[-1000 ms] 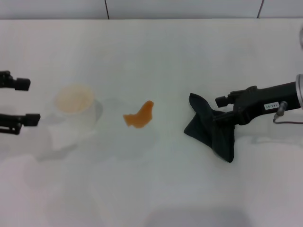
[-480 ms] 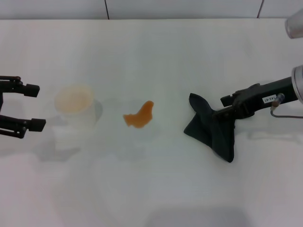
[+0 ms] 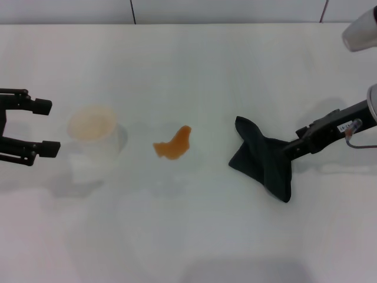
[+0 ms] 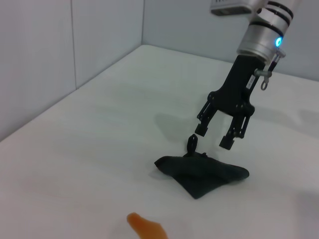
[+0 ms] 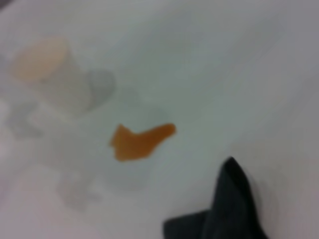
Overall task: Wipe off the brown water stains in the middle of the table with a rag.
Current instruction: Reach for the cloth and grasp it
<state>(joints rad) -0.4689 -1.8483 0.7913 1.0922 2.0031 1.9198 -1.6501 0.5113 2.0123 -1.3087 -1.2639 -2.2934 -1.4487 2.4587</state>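
Note:
The brown water stains (image 3: 174, 143) are one small orange blotch in the middle of the white table (image 3: 194, 65), also seen as the stain (image 5: 137, 142) in the right wrist view. The dark rag (image 3: 263, 160) lies crumpled to its right. My right gripper (image 3: 293, 147) hovers at the rag's right edge. The left wrist view shows this right gripper (image 4: 214, 137) open, raised just above the rag (image 4: 202, 172), holding nothing. My left gripper (image 3: 46, 127) stands open at the far left.
A pale cream cup (image 3: 91, 140) stands between my left gripper and the stain. A tiled wall runs along the table's far edge.
My right arm has drawn back to the right off the rag, which stays where it lay. My left gripper has shifted a little right, towards the cup.

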